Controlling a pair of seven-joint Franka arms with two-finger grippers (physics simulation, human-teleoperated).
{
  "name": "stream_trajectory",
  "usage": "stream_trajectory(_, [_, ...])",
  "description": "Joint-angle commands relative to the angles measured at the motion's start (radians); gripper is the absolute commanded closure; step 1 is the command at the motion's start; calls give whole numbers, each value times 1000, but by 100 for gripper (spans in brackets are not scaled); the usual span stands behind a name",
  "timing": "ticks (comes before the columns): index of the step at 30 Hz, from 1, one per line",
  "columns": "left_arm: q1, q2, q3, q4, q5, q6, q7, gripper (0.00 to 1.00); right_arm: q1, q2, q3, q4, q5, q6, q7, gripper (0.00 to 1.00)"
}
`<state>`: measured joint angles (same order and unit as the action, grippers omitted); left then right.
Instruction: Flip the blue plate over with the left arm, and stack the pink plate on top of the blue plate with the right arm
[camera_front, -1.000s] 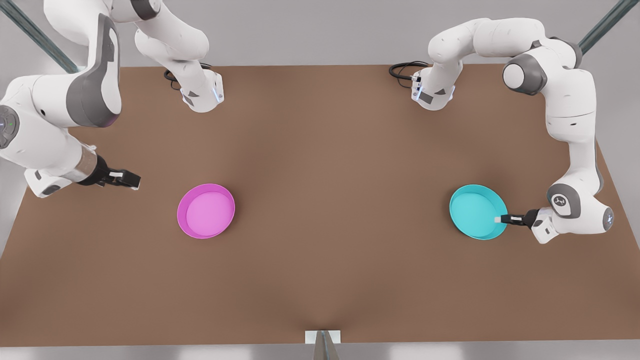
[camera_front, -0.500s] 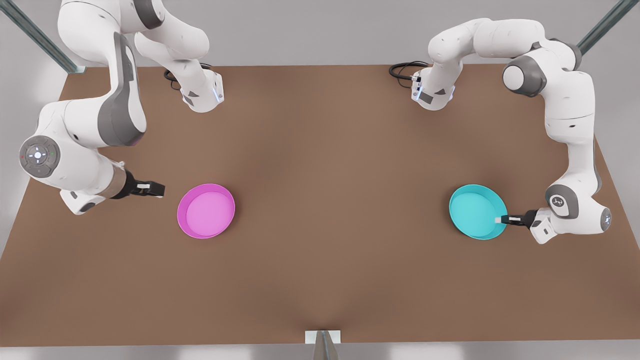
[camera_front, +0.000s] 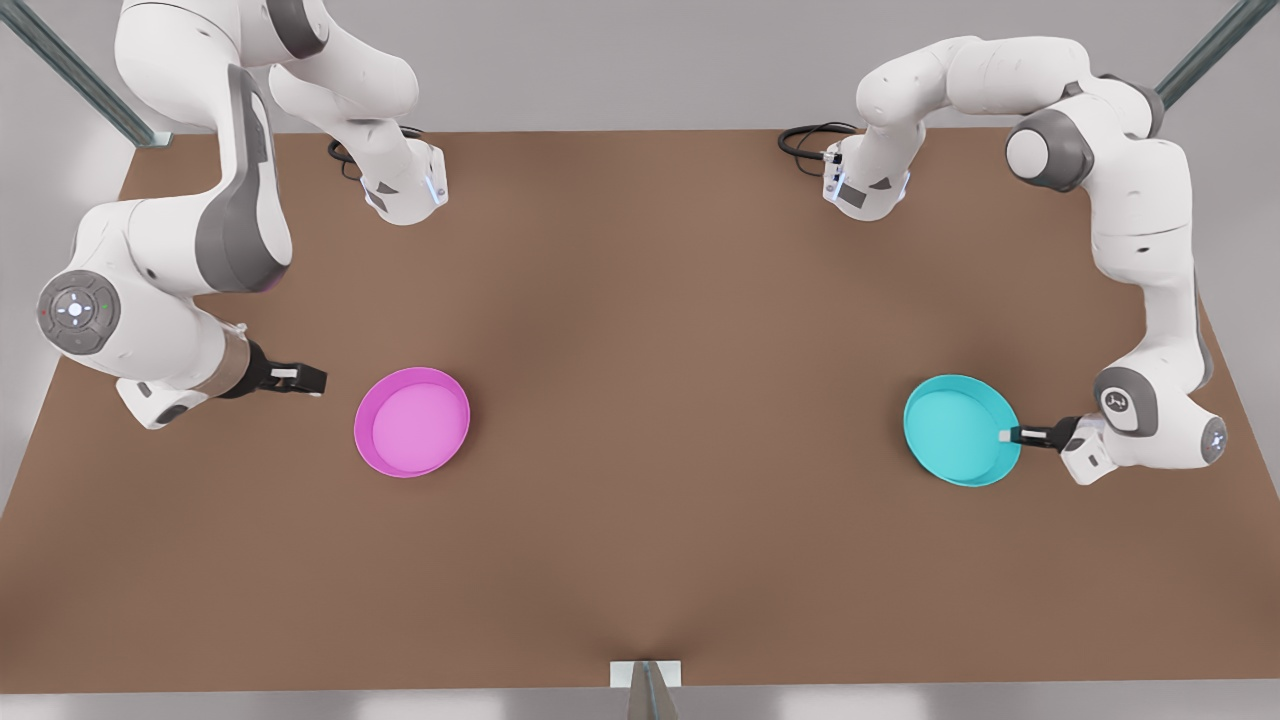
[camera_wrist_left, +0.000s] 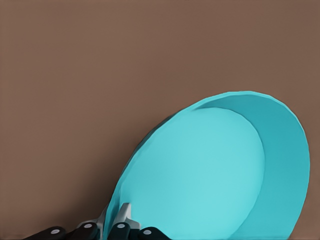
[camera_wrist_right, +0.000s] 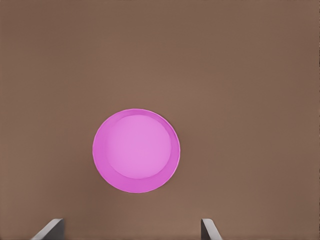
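On my front view, the left arm's tool (camera_front: 1008, 435) sits at the front view's right, clamped on the rim of the blue plate (camera_front: 958, 428); in the left wrist view I see its fingers (camera_wrist_left: 125, 215) pinching that rim with the blue plate (camera_wrist_left: 210, 175) tilted up off the brown worktop (camera_wrist_left: 100, 75), its open side facing the camera. The plate's grasped edge is the one nearest the arm, at the front view's right side of the dish. The pink plate (camera_front: 412, 421) lies flat and open side up on the worktop (camera_front: 660, 400) toward the front view's left, well apart from the blue one. The right arm's tool (camera_front: 300, 380) hovers just beside the pink plate on its outer side, not touching it, pointing toward the dish. In the right wrist view I look at the pink plate (camera_wrist_right: 136, 150) from above, with the two fingertips (camera_wrist_right: 50, 229) spread wide at the frame's edge and nothing between them. Both arm bases stand at the far edge of the worktop, each with a black cable beside it.
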<state>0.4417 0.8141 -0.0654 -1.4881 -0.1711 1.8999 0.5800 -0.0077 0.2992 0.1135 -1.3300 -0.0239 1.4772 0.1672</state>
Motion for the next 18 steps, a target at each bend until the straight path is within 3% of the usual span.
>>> stream_trajectory(1, [0, -1, 1, 0, -85, -5, 1, 76, 0, 0, 0, 0, 1, 0, 0, 0])
stream_trajectory(12, [-9, -61, -1, 9, -71, -51, -32, 76, 3, 0, 0, 0, -1, 2, -2, 0])
stream_trajectory(18, [-120, -69, -2, 112, 64, -182, -167, 78, 2, 0, 0, 0, -1, 3, -3, 0])
